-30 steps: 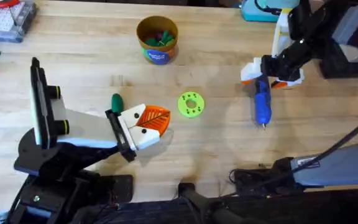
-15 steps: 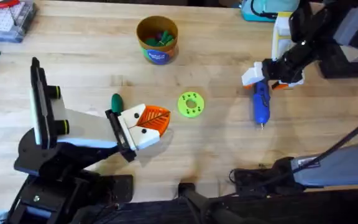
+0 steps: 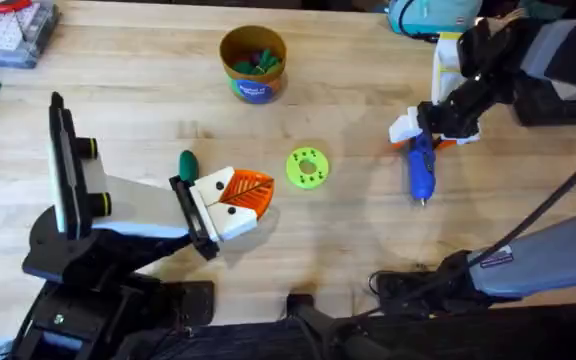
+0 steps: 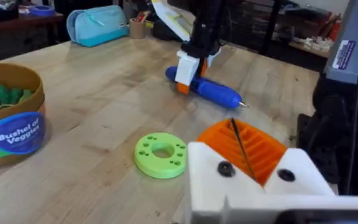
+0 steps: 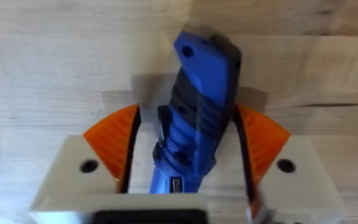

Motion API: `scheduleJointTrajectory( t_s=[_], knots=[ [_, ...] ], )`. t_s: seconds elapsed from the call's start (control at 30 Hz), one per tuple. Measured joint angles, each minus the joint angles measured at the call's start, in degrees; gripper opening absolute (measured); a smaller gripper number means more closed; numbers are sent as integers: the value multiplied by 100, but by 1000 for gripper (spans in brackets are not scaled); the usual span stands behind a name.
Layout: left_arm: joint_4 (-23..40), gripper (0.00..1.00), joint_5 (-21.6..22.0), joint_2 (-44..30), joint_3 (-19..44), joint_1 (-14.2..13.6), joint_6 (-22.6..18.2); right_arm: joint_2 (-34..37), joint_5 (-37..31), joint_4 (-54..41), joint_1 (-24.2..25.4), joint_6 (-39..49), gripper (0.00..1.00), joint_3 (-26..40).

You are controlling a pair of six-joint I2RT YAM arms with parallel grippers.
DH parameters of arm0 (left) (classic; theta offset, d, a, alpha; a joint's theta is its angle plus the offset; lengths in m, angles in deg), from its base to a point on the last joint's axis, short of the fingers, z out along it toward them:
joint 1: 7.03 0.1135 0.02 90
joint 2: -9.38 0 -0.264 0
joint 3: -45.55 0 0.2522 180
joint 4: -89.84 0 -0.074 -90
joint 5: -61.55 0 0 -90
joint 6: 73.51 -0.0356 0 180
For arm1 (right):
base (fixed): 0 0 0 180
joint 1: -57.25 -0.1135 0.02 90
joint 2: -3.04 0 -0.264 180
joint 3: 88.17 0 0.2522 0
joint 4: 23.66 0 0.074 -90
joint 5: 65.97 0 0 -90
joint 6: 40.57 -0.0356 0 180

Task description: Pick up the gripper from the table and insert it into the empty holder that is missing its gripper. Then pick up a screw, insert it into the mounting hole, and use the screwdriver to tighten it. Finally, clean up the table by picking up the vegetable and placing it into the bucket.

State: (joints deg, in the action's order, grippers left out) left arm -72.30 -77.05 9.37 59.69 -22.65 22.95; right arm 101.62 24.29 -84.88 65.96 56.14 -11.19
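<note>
Right gripper [image 3: 426,135] straddles screwdriver [image 3: 421,170], fingers apart.

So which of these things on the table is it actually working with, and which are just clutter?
In use: blue electric screwdriver, between the right pincer pads.

Lying about: light blue zip pouch; clear plastic parts box.

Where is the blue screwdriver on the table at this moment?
In the overhead view the blue screwdriver lies on the right side of the table, to the right of the green disc. The right gripper straddles its handle end.
</note>
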Motion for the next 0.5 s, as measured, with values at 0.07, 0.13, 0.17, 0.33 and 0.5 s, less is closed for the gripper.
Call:
scheduleJointTrajectory(
  t_s=[0.07,0.13,0.17,0.33,0.5],
  knots=[
    [0,12,-2,0,0,0,0,4,-2,60,10,26,688,0],
    [0,12,0,0,0,0,0,5,-7,129,25,43,505,0],
    [0,12,-2,0,0,0,0,6,15,166,31,43,340,-2],
    [0,12,0,0,0,0,0,8,94,208,31,45,27,-7],
    [0,12,-2,0,0,0,0,-4,110,-82,31,44,26,53]
  ],
)
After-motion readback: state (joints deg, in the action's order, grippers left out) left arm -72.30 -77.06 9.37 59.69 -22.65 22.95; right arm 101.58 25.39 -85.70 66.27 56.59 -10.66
